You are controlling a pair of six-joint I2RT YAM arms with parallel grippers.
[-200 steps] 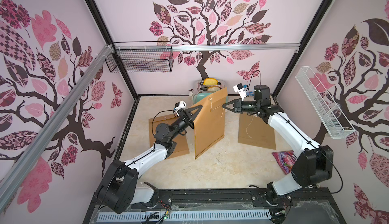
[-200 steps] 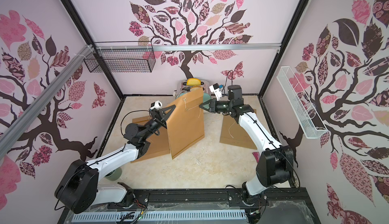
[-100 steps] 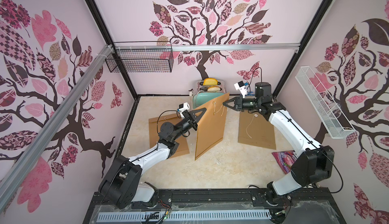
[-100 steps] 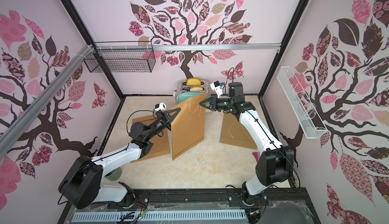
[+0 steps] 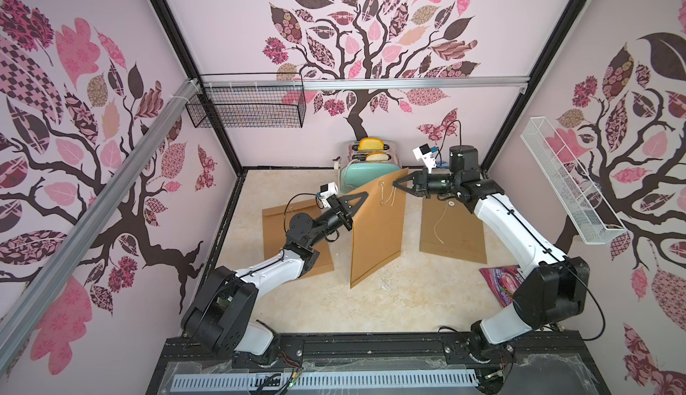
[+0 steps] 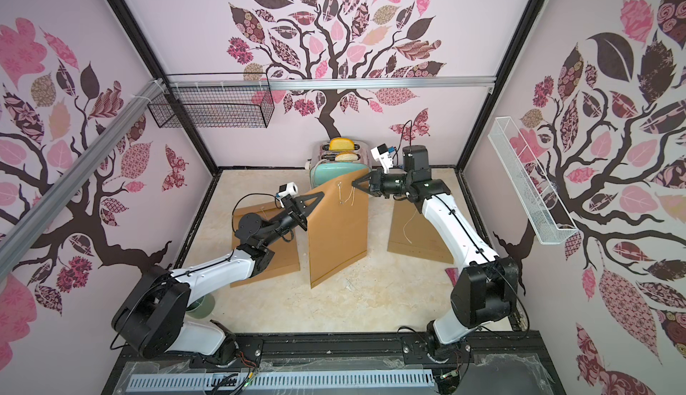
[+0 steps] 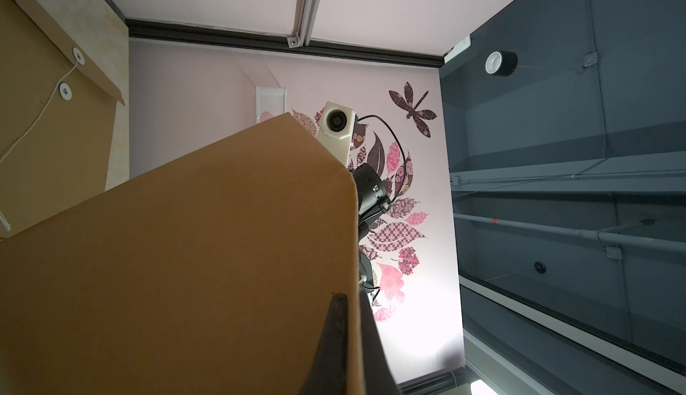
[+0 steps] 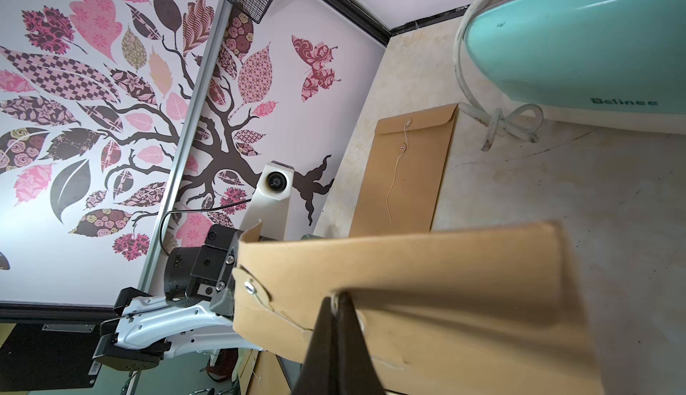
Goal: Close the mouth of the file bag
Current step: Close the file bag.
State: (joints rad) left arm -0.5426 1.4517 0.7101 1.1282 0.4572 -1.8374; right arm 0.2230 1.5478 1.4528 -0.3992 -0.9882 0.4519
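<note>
The tall brown kraft-paper file bag (image 5: 376,233) was held upright mid-worktop, toward the far edge, its top pinched by the left tool (image 5: 363,197) and its string by the right tool (image 5: 396,183). Its thin white string (image 5: 386,198) was seen dangling unwound, so closing was judged unfinished.

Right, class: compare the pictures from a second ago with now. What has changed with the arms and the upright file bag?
The left gripper, shut on the upright file bag, has pushed toward the right gripper, swinging that edge of the bag along. Unchanged: the right gripper's pinch on the string, the flat file bags, the toaster.
</note>
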